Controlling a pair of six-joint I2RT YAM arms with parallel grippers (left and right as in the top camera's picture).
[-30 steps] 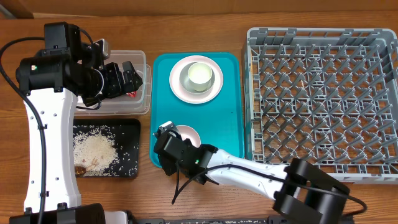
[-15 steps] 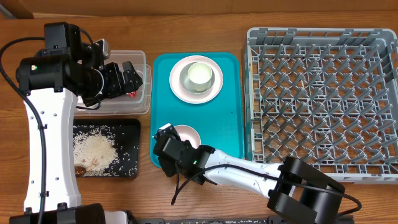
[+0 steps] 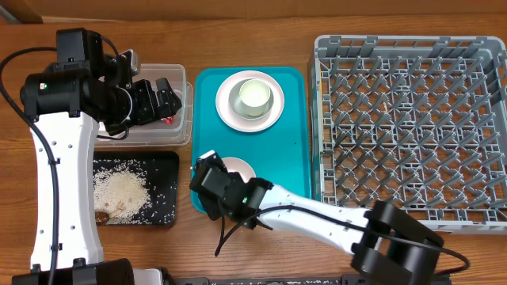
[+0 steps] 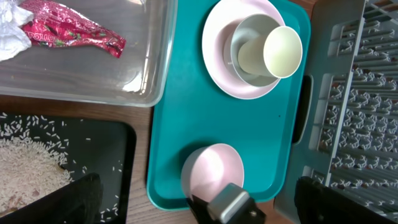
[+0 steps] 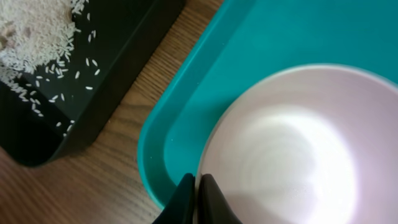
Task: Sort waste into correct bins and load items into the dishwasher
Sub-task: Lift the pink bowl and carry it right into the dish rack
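Observation:
A small pink bowl [image 3: 239, 169] sits at the near left of the teal tray [image 3: 291, 162]. My right gripper [image 3: 212, 187] is shut on the bowl's near-left rim; in the right wrist view the fingers [image 5: 198, 186] pinch the rim of the bowl [image 5: 292, 149]. A pink plate [image 3: 253, 101] at the tray's far end holds a pale green bowl with a cup [image 4: 283, 51] in it. My left gripper [image 3: 162, 98] is open and empty over the clear bin [image 3: 142, 139], which holds a red wrapper [image 4: 74, 34]. The grey dish rack [image 3: 412, 127] stands at the right.
A black tray [image 3: 162, 215] with loose rice lies at the near left, beside the teal tray. White crumpled paper [image 4: 9, 34] lies in the clear bin. A strip of bare wood separates the black tray from the teal tray.
My right gripper has shifted slightly toward the far side while still on the pink bowl's rim. The left arm has not moved.

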